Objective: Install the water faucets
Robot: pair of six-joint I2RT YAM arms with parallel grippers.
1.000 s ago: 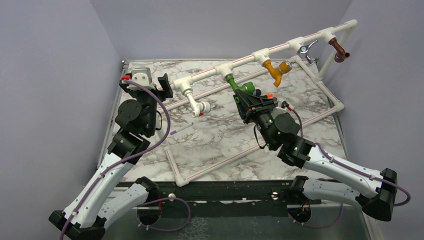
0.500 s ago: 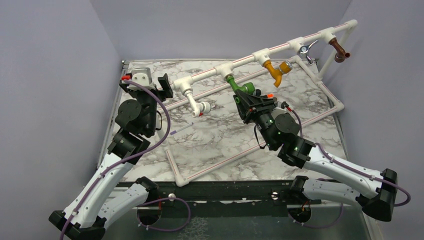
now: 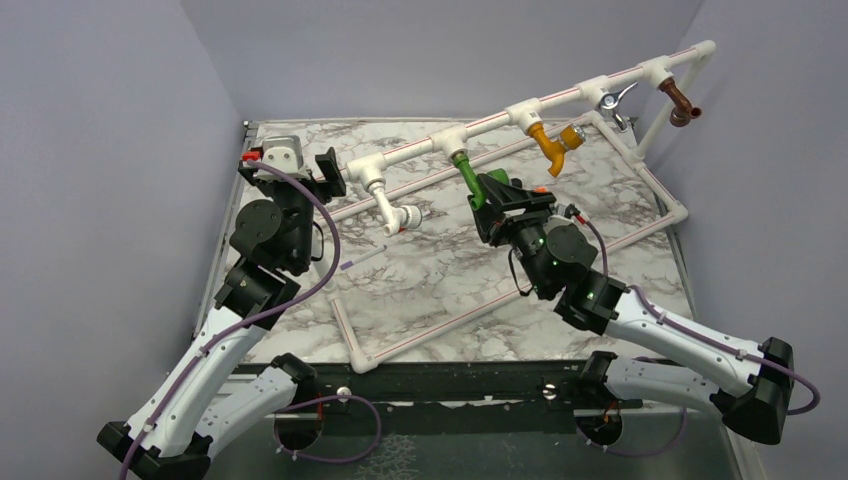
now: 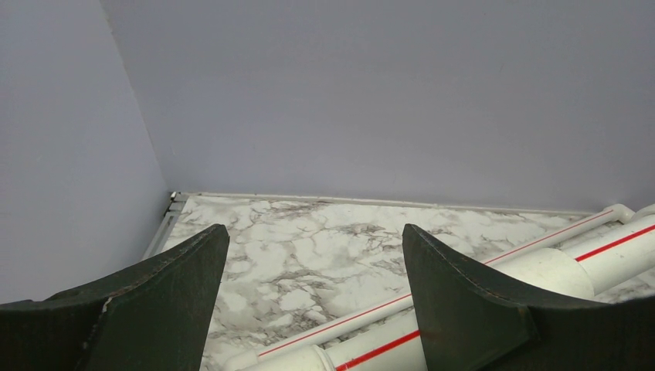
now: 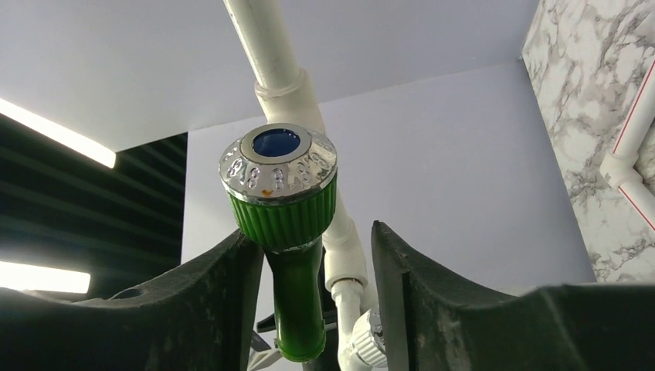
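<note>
Faucet, bright green plastic, silver-knobbed, runs 12-to-6 between the right gripper's parted jaws, nearer the 9 o'clock finger.

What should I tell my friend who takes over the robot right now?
Left gripper: open, empty, near the left end of the pipe frame.
Right gripper: open, one finger on each side of the green faucet, with a gap on one side.
Faucets: the green faucet, white faucet, yellow faucet, silver faucet and brown faucet all hang from the frame.
Done: every faucet in view is on.
Left: probably tightening the green one; how tight it is cannot be told.
</note>
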